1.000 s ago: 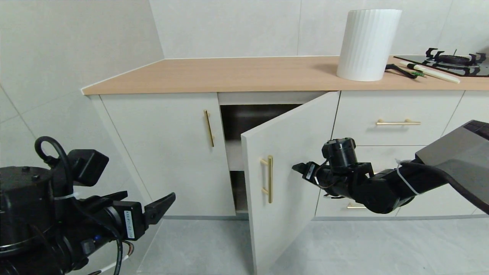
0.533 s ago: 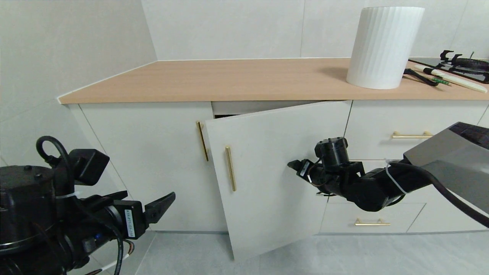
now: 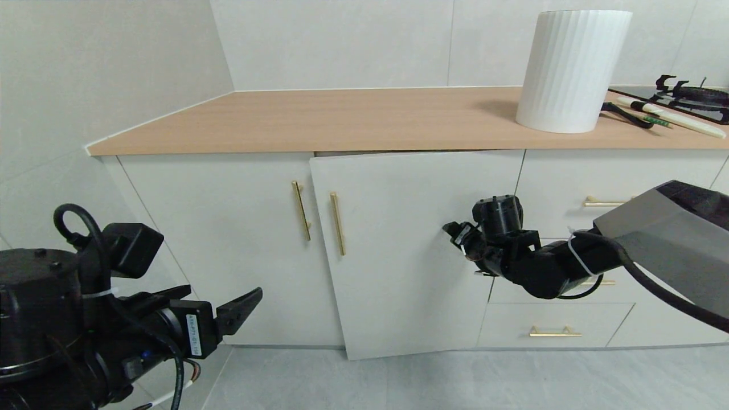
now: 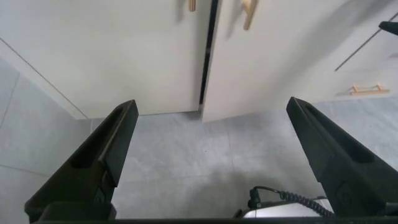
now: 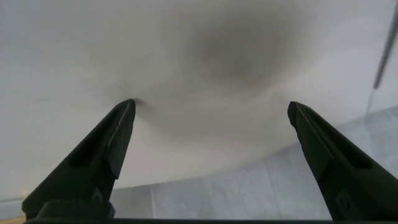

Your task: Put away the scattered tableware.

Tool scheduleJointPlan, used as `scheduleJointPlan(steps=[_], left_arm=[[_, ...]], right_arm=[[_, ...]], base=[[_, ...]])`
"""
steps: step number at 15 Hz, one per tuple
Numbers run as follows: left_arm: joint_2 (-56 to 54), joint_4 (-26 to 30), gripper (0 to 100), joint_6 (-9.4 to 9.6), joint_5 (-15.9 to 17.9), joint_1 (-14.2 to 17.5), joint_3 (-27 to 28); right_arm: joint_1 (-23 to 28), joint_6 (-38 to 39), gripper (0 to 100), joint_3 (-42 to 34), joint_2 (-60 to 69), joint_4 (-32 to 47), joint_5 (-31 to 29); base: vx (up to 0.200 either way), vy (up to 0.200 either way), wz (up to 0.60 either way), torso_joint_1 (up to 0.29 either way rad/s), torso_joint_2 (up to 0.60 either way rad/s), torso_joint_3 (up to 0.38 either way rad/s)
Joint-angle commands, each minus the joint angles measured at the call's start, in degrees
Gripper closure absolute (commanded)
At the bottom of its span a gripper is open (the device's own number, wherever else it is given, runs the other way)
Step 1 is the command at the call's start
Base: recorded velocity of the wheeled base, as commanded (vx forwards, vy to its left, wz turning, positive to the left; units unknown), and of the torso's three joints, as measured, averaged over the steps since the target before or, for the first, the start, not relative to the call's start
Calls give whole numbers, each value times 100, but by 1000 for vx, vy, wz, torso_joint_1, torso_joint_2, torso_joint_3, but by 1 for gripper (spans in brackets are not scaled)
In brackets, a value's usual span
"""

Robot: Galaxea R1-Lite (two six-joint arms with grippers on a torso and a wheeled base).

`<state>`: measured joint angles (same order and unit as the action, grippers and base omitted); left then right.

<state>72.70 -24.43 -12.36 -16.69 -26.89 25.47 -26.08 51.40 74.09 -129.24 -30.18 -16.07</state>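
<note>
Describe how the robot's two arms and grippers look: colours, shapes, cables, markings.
Both arms are black. The left arm carries a looped black cable and a white printed label. The right arm has a grey shell farther up, a white cable tie, a thick black cable and a round black wrist housing. The left gripper and right gripper have dark, tapered, wedge-shaped fingers.

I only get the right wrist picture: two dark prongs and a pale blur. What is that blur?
Observer: A cupboard door; the right pincer, open, is right up against its face.
Operator: Is the door shut?
Observer: Not quite. A dark slit shows along its handle edge.
Operator: Any tableware around?
Observer: A few utensils lie on the worktop, beside a tall white ribbed container.
</note>
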Motion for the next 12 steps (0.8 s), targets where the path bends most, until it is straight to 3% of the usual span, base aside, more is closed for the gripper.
scheduleJointPlan(steps=[1, 12], left_arm=[[7, 0, 0, -3, -1, 0, 2], [42, 0, 0, -3, -1, 0, -7]], right_arm=[[50, 28, 0, 88, -57, 4, -10], [217, 28, 0, 272, -198, 39, -248]], base=[[0, 0, 0, 0, 0, 0], [0, 0, 0, 0, 0, 0]])
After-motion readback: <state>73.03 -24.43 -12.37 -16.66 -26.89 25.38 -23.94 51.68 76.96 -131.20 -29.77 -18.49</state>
